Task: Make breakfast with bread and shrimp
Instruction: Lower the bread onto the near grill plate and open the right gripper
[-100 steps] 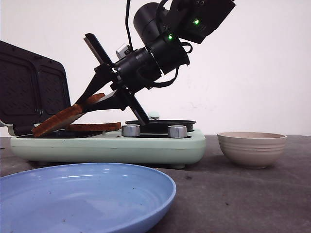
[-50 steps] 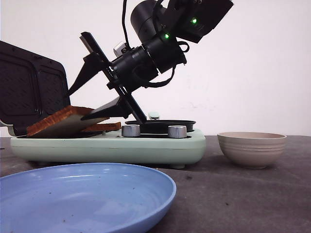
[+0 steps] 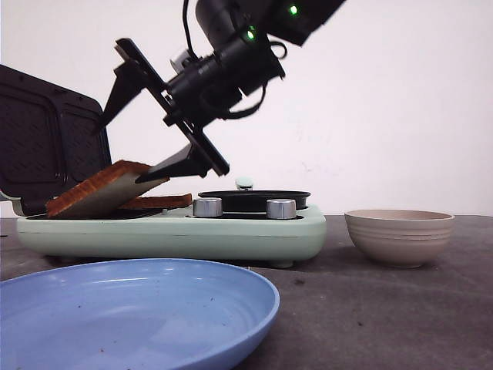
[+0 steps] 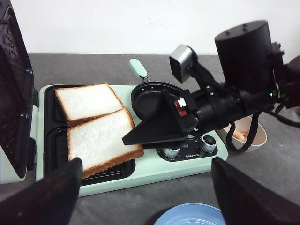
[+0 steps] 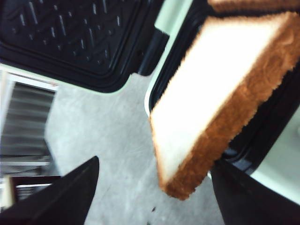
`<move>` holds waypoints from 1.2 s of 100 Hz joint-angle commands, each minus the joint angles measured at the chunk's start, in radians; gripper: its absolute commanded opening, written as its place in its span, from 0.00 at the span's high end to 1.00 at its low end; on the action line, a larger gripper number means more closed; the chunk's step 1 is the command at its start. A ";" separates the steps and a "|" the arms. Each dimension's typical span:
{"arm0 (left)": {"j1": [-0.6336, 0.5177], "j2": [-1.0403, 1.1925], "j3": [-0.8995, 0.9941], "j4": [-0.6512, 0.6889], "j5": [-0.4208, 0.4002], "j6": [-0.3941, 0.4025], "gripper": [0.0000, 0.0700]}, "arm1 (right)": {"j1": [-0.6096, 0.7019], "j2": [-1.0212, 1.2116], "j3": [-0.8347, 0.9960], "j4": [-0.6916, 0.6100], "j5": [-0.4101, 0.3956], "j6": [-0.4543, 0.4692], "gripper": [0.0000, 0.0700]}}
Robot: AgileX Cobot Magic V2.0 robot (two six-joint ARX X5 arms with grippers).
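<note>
Two bread slices lie on the black griddle of the pale green appliance (image 3: 231, 231). One slice (image 3: 100, 189) is tilted, its raised edge resting against the lower finger (image 3: 176, 164) of my right gripper (image 3: 119, 153), which is open wide around it. The other slice (image 3: 158, 202) lies flat behind. Both slices show in the left wrist view (image 4: 101, 140) (image 4: 86, 101). The tilted slice fills the right wrist view (image 5: 220, 89) between my right gripper's (image 5: 154, 197) fingers. The orange shrimp (image 4: 240, 135) lies in the beige bowl (image 4: 260, 137). My left gripper (image 4: 147, 197) is open and empty, in front of the appliance.
The appliance's black lid (image 3: 46, 142) stands open at the left. A black pan (image 3: 254, 199) with a pale green knob (image 3: 244, 183) sits on its right half, above two metal dials (image 3: 206, 207). A blue plate (image 3: 131, 308) is in front, the beige bowl (image 3: 398, 235) at the right.
My right gripper was shut on the tilted slice; it has opened wide and risen. The slice dropped onto the griddle and now leans on the lower finger.
</note>
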State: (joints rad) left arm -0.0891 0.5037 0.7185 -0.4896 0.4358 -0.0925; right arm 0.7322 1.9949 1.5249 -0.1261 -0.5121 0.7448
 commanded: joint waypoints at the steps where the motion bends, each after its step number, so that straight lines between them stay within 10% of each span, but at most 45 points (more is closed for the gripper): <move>1: -0.001 0.003 0.006 0.010 -0.003 0.001 0.33 | 0.012 0.027 0.034 -0.020 0.017 -0.049 0.33; 120: -0.001 0.003 0.006 0.010 -0.002 -0.002 0.33 | 0.002 0.002 0.040 -0.166 0.021 -0.169 0.33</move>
State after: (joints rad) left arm -0.0891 0.5037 0.7185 -0.4896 0.4358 -0.0929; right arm 0.7322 1.9949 1.5425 -0.2886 -0.4889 0.6170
